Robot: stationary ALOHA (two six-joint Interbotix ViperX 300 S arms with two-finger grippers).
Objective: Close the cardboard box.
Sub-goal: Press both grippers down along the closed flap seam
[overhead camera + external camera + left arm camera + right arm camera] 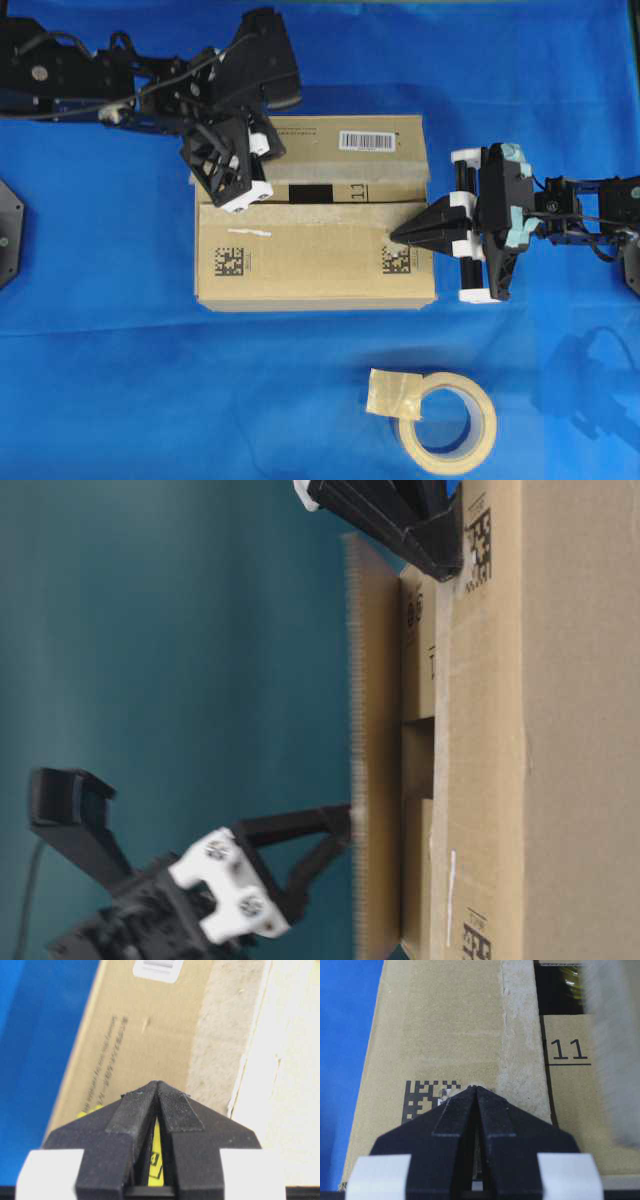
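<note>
Cardboard box (315, 225) lies between closed, empty left claw (237, 190) and right claw (400, 236).

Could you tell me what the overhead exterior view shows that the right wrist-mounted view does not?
Only the overhead view shows the whole cardboard box, its white barcode label, the left gripper at the far flap, and the tape roll on the blue cloth.

Only the right wrist view shows, close up, the printed 11 on an inner flap and the dark gap beyond it.

Both show the right gripper, shut, with its tip on the near flap beside a square printed code.
</note>
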